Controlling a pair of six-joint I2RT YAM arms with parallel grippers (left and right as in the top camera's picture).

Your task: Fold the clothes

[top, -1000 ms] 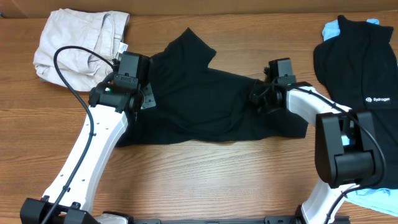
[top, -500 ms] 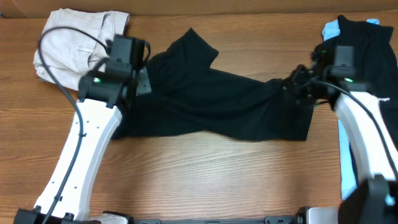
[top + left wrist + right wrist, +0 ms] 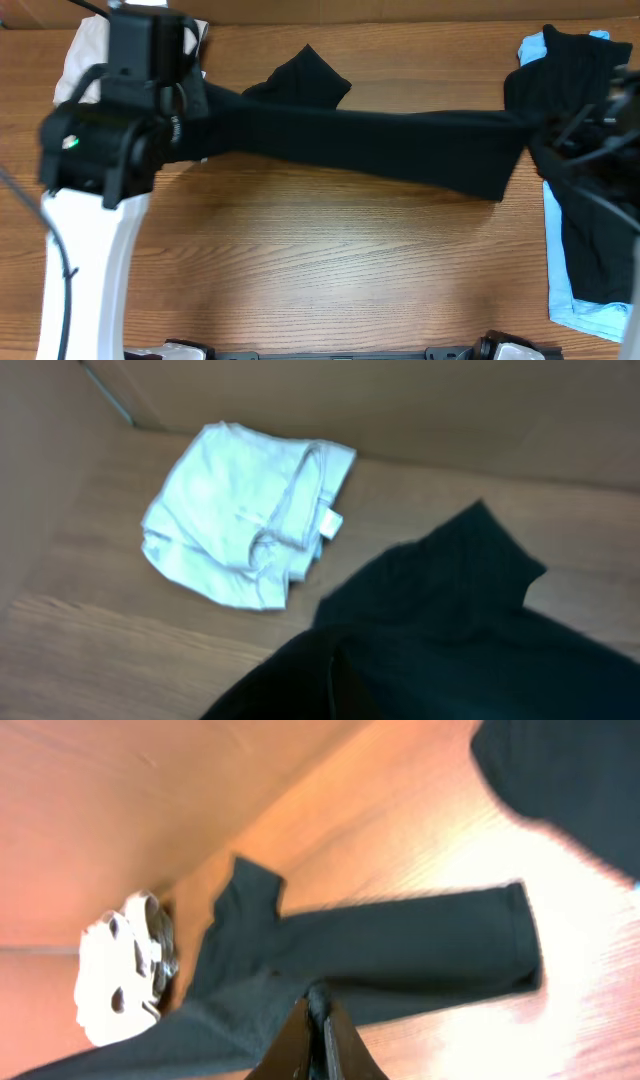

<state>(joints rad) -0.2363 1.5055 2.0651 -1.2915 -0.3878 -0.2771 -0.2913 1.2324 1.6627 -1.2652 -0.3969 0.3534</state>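
Here's the black T-shirt (image 3: 380, 135), pulled out into a long dark band across the upper half of the overhead frame, running from the left arm at upper left to the right arm at the right edge. One sleeve pokes up at upper centre.

In the right wrist view, the right gripper (image 3: 315, 1030) sits at bottom centre with its fingers pinched together on the shirt's edge, and the cloth fans away from it. The left gripper (image 3: 335, 685) shows at the bottom of its own view. It's dark on dark and hard to read, but the fingers look pressed shut on the cloth, and the pull on the fabric agrees.

So this is the spreading step: the shirt is being stretched out, not yet folded. It looks raised off the table (image 3: 330, 260) along most of its length.

The beige trousers (image 3: 245, 525) sit bunched at upper left, just beside the shirt's end. Another black garment (image 3: 580, 80) and a light-blue garment (image 3: 565, 300) lie along the right edge, close to the right arm.

The next move calls for lifting both ends higher together, keeping the pull even so the shirt hangs clear of the table. It should then come down on bare wood in the middle, clear of both piles.
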